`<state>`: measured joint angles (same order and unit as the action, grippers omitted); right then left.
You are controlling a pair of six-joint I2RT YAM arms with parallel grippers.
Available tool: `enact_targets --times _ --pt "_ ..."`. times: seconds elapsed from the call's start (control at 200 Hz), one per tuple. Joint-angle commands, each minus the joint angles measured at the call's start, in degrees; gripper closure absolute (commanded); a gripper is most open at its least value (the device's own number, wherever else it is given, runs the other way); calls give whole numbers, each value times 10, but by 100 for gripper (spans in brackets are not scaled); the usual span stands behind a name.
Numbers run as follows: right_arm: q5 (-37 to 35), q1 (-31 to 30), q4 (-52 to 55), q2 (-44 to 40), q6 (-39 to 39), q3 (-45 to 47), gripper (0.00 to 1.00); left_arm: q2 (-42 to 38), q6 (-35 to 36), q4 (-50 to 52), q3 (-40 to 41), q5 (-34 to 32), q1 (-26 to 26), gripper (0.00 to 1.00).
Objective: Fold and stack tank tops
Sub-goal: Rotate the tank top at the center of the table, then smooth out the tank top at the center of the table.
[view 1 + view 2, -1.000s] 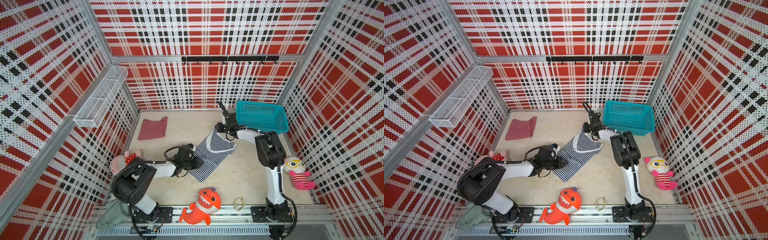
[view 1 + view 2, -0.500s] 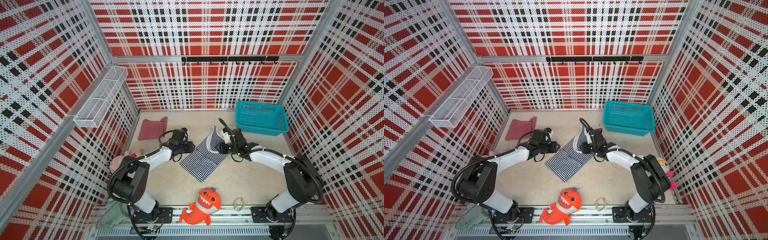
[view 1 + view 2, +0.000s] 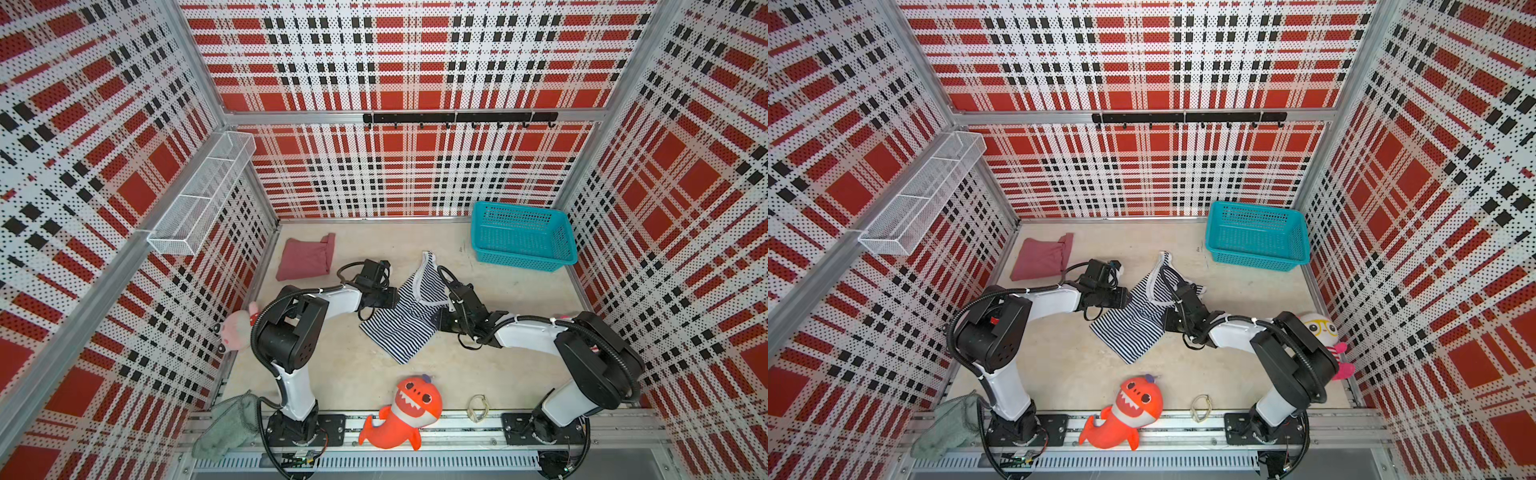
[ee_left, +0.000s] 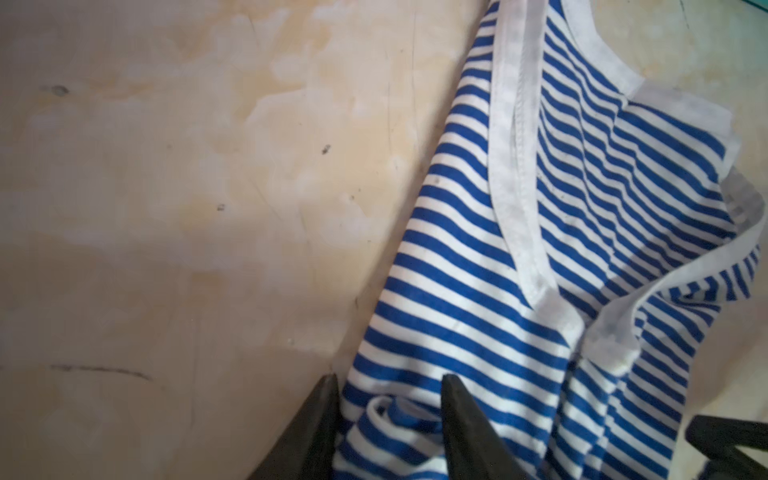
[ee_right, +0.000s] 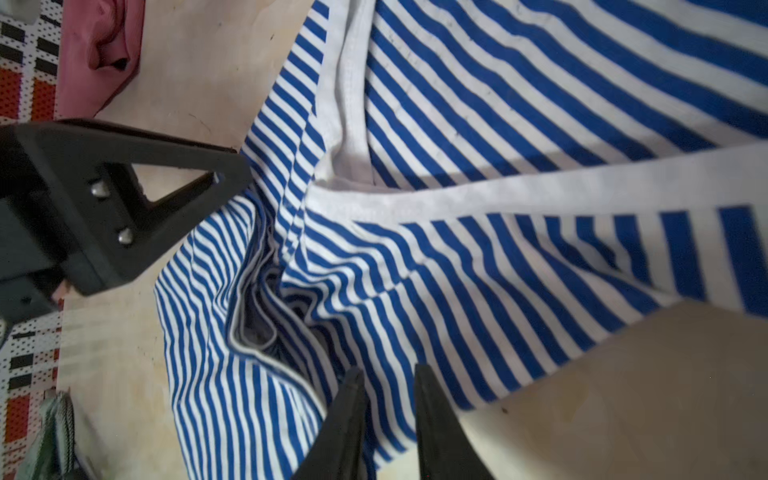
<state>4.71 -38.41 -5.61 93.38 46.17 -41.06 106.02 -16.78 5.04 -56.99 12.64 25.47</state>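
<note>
Blue-and-white knit, softly rumpled.
Left gripper and right gripper each pinch a bunched fold of the striped tank top.

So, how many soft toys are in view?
3: an orange shark at the front, a pink toy by the left wall, a white toy with glasses by the right wall. More may be hidden.
</note>
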Motion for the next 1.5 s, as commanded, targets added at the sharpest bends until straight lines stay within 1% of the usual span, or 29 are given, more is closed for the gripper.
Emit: enact_targets --times 0.0,0.085,0.11,0.19,0.331,0.401,0.421,0.436,0.526,0.571,0.651,0.742,0.802,0.857,0.957,1.087,1.303,1.498 --pt "-53 0 8 36 -1 -32 77 24 -32 4 26 -8 -8 58" --pt "-71 7 44 68 -25 -66 78 17 -41 -4 60 -15 -18 59" --pt "-72 10 48 78 -32 -74 78 13 -59 -6 70 -16 -20 59" --pt "-62 25 49 107 -50 -94 79 -7 -77 -14 109 -20 -19 60" --pt "-39 60 46 136 -107 -130 79 -54 -120 -38 182 -25 7 60" --pt "-7 81 42 147 -140 -152 80 -74 -145 -55 210 -18 25 61" --pt "6 90 40 150 -141 -158 80 -79 -150 -59 215 -16 30 61" --pt "14 96 39 152 -159 -161 80 -83 -155 -62 217 -16 34 61" --pt "64 126 46 158 -199 -184 79 -104 -167 -59 221 -16 47 61" --pt "79 133 73 152 -219 -199 78 -118 -165 -51 216 -18 45 61" --pt "83 133 120 117 -250 -208 75 -152 -153 -32 197 -25 26 61" --pt "76 134 158 65 -254 -193 71 -189 -138 -29 169 -11 0 61" --pt "85 136 173 37 -251 -174 68 -197 -120 -29 147 5 -9 61" --pt "106 139 180 18 -245 -154 66 -190 -101 -28 129 14 -9 61" --pt "144 139 154 -13 -222 -107 62 -165 -73 -26 107 23 -1 61" --pt "148 138 137 -47 -201 -62 59 -133 -55 -26 97 26 11 61" --pt "171 134 102 -66 -168 -11 57 -94 -50 -25 91 19 30 60" --pt "172 118 75 -64 -149 11 57 -92 -50 -27 92 12 33 61"
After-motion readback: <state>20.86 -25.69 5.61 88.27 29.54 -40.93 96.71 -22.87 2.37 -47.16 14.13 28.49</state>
